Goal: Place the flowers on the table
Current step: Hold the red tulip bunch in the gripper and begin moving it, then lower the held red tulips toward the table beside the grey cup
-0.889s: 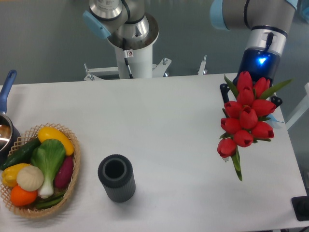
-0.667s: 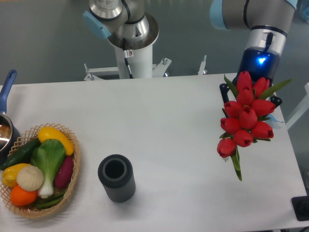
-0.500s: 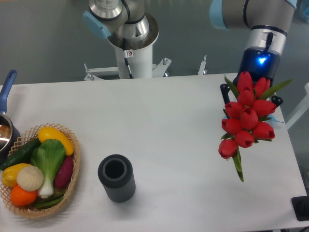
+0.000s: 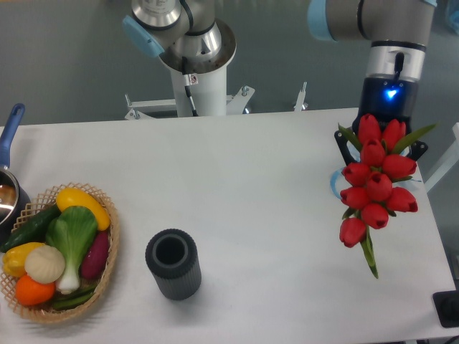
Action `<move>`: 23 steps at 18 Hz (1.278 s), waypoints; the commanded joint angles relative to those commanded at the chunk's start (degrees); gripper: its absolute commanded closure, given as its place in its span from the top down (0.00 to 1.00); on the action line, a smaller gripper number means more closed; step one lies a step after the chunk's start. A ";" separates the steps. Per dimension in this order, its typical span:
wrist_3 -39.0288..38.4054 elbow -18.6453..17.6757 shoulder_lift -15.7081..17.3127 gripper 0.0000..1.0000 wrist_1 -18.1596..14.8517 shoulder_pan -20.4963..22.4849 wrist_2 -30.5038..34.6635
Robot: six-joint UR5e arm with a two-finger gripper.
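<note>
Red tulip buds crowd the right end of the worktop (image 4: 251,179), and that is where everything is happening. The flowers (image 4: 378,183) hang directly in front of and below the end effector (image 4: 381,147), whose dark fingers peek out on either side of the topmost buds. I can't make out the jaws themselves behind the blooms, so whether they are clamped on the stems is something I cannot tell for sure, though nothing else seems to be carrying the bunch.

What matters for the coming move is how the bunch hangs over the white surface. Its long axis runs away from the end effector toward the near edge, with the buds stacked in a column and a narrow green leaf or stem (image 4: 369,254) trailing out at the bottom, pointing to the front of the worktop. The bunch is not yet resting on the surface but hanging well above it. My guess is that what remains is lowering it until it lies flat along that axis, then letting go.

The buds are a glossy, even red, tightly closed, about nine or ten of them, with slim green leaves fanning out at the top right. A thin blue ribbon (image 4: 334,180) curls out at the left of the bunch.

Well apart, at the left, sit a wicker basket (image 4: 107,265) of vegetables and a dark ribbed cup (image 4: 173,264), neither anywhere near the drop spot.
</note>
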 joint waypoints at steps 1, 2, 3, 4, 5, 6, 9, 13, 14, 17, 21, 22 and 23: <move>0.00 0.70 -0.09 0.26 -0.26 -0.97 2.37; 0.09 0.53 -0.18 0.26 -0.52 -1.42 4.49; 0.26 0.09 -0.44 0.26 -1.14 -2.55 6.51; 1.05 -0.09 -0.79 0.26 -1.49 -3.87 8.96; 2.53 -0.26 -1.14 0.26 -1.67 -5.19 12.03; 3.77 -0.70 -1.58 0.26 -2.02 -6.59 15.29; 8.06 -2.54 -3.16 0.26 -3.77 -10.20 24.95; 13.36 -2.55 -8.51 0.26 -7.82 -14.42 33.15; 13.62 -2.37 -9.83 0.26 -8.52 -15.04 34.64; 14.06 -2.11 -13.79 0.26 -10.11 -17.67 42.10; 13.97 -1.32 -18.19 0.26 -9.67 -19.18 46.34; 13.97 -0.97 -18.46 0.26 -9.67 -19.26 46.08; 13.97 -0.97 -18.46 0.29 -9.67 -19.26 45.99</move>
